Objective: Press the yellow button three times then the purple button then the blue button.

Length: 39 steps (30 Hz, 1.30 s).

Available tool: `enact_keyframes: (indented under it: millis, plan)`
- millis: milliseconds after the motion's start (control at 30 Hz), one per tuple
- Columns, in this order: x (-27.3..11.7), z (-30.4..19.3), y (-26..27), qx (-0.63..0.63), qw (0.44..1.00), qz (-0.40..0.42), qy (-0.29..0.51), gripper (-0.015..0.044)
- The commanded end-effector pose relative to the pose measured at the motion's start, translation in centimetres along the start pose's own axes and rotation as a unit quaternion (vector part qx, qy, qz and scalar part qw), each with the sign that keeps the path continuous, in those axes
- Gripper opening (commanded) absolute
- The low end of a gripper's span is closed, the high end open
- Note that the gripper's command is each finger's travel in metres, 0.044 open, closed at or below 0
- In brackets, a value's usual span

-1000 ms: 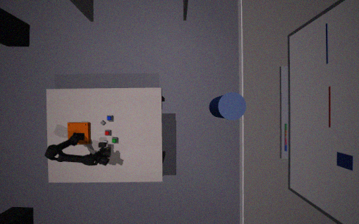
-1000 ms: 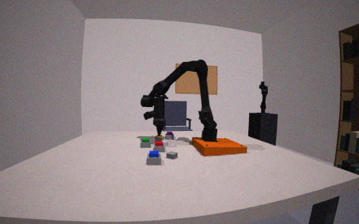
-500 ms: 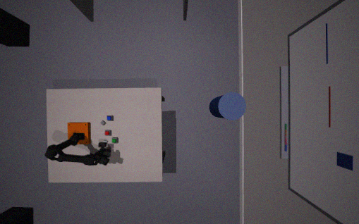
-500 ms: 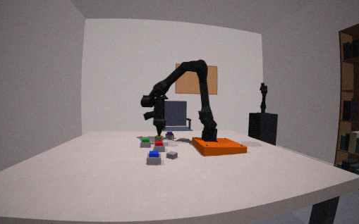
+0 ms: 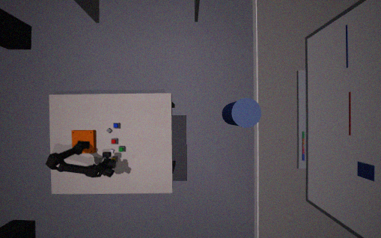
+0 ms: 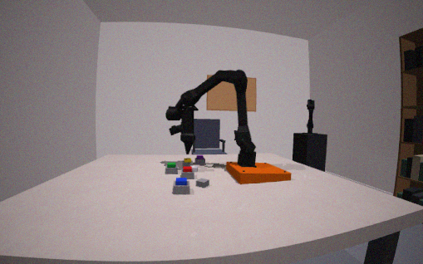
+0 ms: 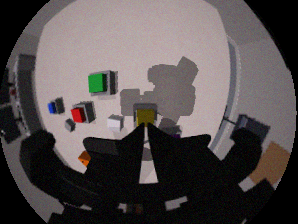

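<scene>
Pale bench, bookshelf beyond one corner; your claw, pressed together, above yellow button.

matt white tabletop, smooth matt orange base plate, wooden-looking bookshelf

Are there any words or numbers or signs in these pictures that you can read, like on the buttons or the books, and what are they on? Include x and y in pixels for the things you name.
None that can be read.
Buttons, such as the green button (image 5: pixel 121 149) (image 6: pixel 171 165) (image 7: pixel 97 83): no letters or numbers visible.
Books (image 6: pixel 422 168): too small and blurred to tell if there is writing.
Whiteboard (image 5: pixel 331 123): coloured lines and patches, no readable words.
</scene>
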State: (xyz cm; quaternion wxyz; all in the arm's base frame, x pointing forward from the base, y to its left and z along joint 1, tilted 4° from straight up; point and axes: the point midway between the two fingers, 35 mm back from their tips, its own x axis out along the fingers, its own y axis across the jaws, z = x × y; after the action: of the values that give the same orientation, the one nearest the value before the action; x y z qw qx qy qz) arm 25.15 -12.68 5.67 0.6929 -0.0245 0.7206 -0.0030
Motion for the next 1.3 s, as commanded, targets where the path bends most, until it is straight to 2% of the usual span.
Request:
enact_keyframes:
  millis: [0, 567, 1267]
  plan:
    - [0.4, 0.0, 0.0, 0.000, 1.000, -0.002, 0.002, 0.0020]
    - [3.1, -0.1, 0.0, 0.000, 1.000, -0.002, 0.002, 0.0020]
    - [3.1, -0.1, 0.0, 0.000, 1.000, -0.002, 0.002, 0.0020]
